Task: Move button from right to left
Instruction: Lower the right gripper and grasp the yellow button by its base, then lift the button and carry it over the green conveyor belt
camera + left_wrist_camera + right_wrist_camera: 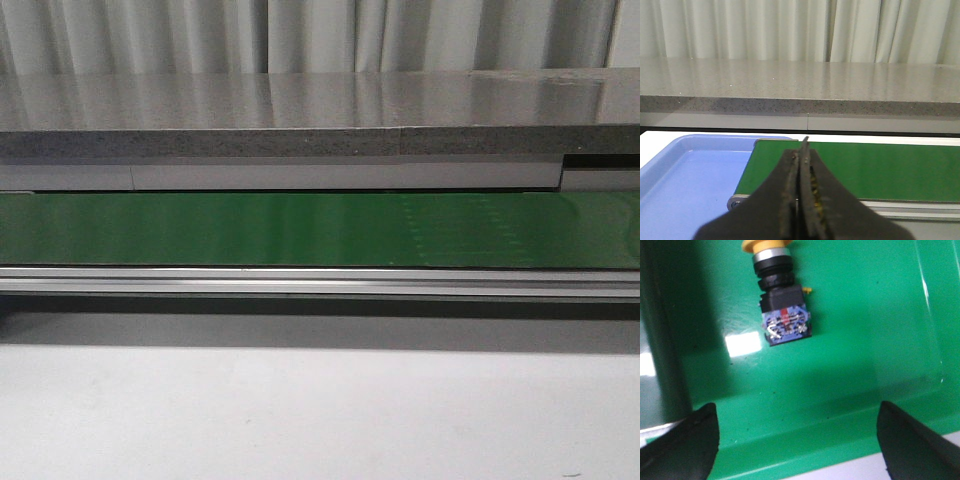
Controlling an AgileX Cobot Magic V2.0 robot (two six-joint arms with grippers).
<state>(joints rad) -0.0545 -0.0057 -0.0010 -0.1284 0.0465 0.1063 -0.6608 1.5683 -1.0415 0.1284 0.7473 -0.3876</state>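
The button (779, 295) lies on its side on the floor of a green bin (855, 355) in the right wrist view, its yellow cap pointing away from the jaws and its blue and red contact end toward them. My right gripper (798, 440) hangs open above the bin's near rim, both fingertips (687, 440) wide apart with nothing between them. My left gripper (801, 165) is shut and empty, its fingers pressed together over the end of the green conveyor belt (890, 167). Neither gripper nor the button shows in the front view.
A light blue tray (685, 185) sits beside the belt's end in the left wrist view. The green belt (320, 230) runs across the front view, with a grey stone counter (320, 115) behind it and a white table (320, 420) in front.
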